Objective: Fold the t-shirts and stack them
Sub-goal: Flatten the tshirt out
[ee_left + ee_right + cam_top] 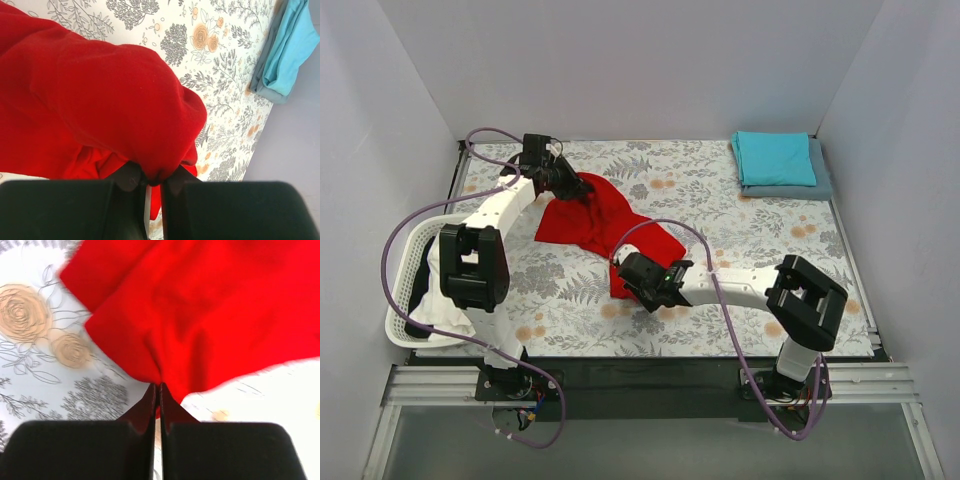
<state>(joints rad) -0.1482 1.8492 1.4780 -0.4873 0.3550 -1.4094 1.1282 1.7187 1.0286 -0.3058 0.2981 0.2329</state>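
Pinching the red t-shirt, left end effector and right end effector each clamp its cloth.

White lattice basket at left edge, floral-patterned table, plain white walls

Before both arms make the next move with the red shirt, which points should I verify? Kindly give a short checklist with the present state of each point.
1. Left gripper shut on the red t-shirt: ok.
2. Right gripper shut on the shirt's near edge: ok, though it pinches only a little cloth.
3. Shirt lying flat between the two grips: not ok, it is bunched and creased.
4. Teal t-shirt folded on the grey-blue t-shirt, apart from the red one: ok.
5. Purple cable clear of the red cloth: cannot tell, it arcs over it.
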